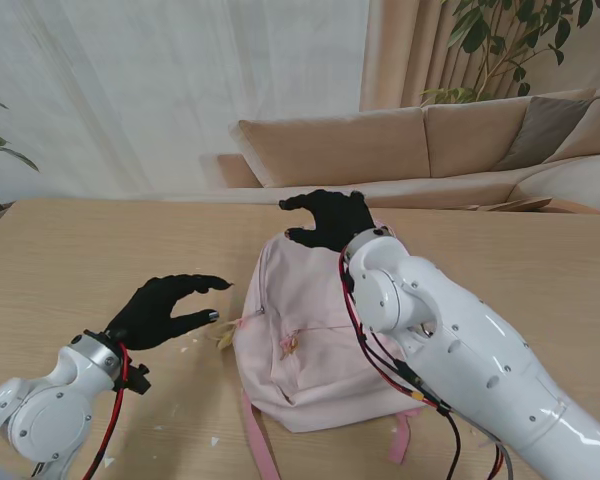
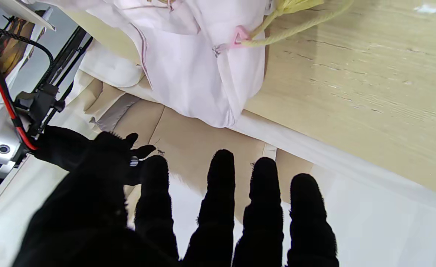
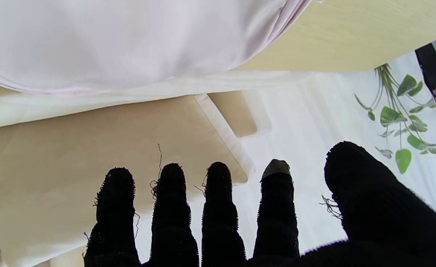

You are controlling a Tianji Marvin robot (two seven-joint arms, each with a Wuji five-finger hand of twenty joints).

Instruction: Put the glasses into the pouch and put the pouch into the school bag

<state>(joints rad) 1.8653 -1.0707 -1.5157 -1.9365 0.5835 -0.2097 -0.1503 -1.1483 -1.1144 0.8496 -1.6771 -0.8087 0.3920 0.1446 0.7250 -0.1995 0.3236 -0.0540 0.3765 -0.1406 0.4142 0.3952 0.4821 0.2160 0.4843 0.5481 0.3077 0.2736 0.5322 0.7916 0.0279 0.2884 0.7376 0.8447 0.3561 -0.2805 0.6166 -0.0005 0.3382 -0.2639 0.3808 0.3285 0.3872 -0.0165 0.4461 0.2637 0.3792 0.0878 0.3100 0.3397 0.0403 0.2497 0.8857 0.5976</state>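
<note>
1. A pink school bag lies flat at the middle of the wooden table, its top end pointing to 12 o'clock and its straps trailing toward 6 o'clock, nearer to me.
2. A pink shoulder strap runs off the bag's near left corner at about 7 o'clock; a second strap end shows at about 5 o'clock.
3. A yellow cord lies on the table touching the bag's left edge, at 9 o'clock from the bag's middle. In the left wrist view this cord ties to a small pink triangular ring on the bag's side.
4. The left hand, in a black glove, hovers at 9 o'clock from the bag, just beside it and apart from it. Its fingers are spread and slightly curled, holding nothing.
5. The right hand, also in a black glove, hangs over the bag's top end at 12 o'clock. Its fingers are apart and nothing lies between them; the beige sofa and white curtain fill the space ahead of the fingertips.
6. The right hand does not touch the bag.
7. Neither the glasses nor the pouch can be made out in any view.
8. Beyond the table's far edge, at 12 to 2 o'clock, stands a beige sofa, with a leafy plant behind it.
</note>
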